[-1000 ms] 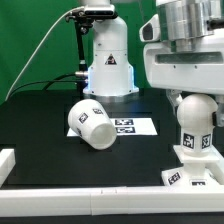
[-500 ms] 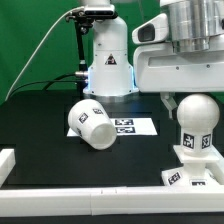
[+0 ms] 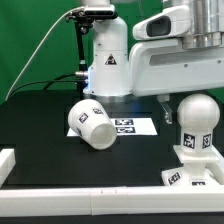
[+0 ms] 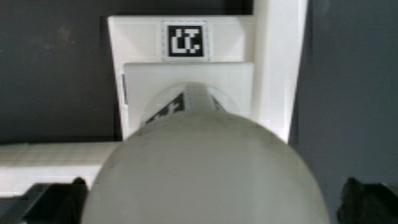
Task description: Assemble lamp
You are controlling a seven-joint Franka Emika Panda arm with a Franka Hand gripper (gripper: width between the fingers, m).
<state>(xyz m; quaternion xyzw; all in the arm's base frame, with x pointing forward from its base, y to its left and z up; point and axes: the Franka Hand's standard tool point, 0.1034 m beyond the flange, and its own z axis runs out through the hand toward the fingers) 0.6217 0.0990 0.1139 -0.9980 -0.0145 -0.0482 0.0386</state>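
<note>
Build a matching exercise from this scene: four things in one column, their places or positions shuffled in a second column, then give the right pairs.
Things:
1. shade
2. bulb
3. base
4. marker board

Places:
A. flat on the table, just to the exterior view's right of the shade
B. upright on top of the base
C. tipped on its side on the table
D. under the bulb, at the exterior view's right

Pairs: 1-C; 2-B; 3-D; 4-A
</note>
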